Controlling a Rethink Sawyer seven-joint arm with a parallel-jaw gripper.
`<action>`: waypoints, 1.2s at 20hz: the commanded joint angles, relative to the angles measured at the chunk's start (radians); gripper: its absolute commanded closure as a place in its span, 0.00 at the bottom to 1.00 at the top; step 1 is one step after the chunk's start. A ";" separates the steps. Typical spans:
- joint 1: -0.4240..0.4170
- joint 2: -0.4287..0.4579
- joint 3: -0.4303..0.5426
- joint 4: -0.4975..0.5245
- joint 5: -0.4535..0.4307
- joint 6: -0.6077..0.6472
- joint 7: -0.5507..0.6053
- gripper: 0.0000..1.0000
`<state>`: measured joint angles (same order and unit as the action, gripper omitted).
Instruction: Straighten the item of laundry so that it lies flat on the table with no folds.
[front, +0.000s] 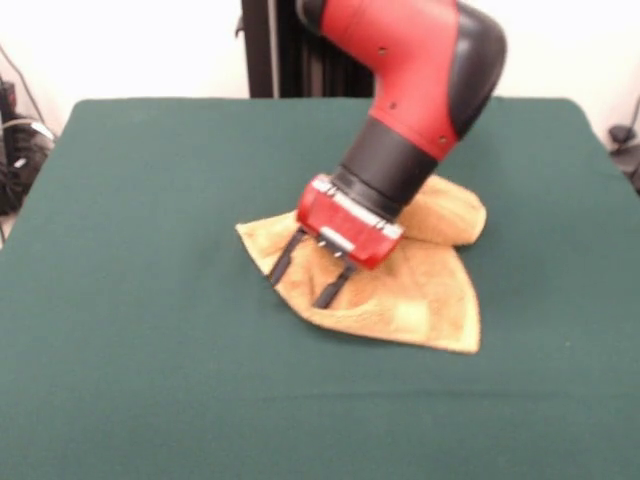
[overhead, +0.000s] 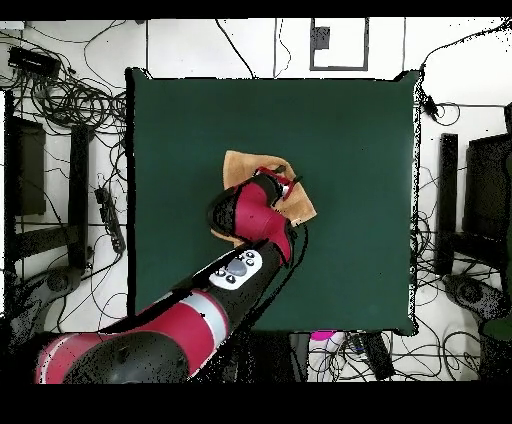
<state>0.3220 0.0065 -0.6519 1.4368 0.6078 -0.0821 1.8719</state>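
Note:
The orange-tan towel (front: 415, 295) lies folded near the middle of the dark green table (front: 150, 330). A rolled fold bulges at its far right side behind the arm. In the overhead view the towel (overhead: 240, 166) is partly hidden under the red arm. My gripper (front: 308, 273) is tilted, with its two black fingers spread open. The fingertips (front: 278, 272) are at the towel's near left edge, close to the table. Nothing is between the fingers. No white tag shows.
The table's edges run far from the towel on all sides. Cables and black equipment (overhead: 60, 190) lie on the floor around the table. The robot's black pedestal (front: 275, 50) stands behind the table's far edge.

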 joint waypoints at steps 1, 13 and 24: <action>-0.020 0.091 -0.005 -0.166 0.048 0.031 0.115 0.00; -0.098 0.086 -0.059 -0.212 -0.045 -0.029 0.085 0.00; -0.006 0.037 -0.224 -0.115 -0.040 0.105 0.123 0.00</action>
<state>0.2520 0.0893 -0.8454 1.3038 0.5704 -0.0817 1.8719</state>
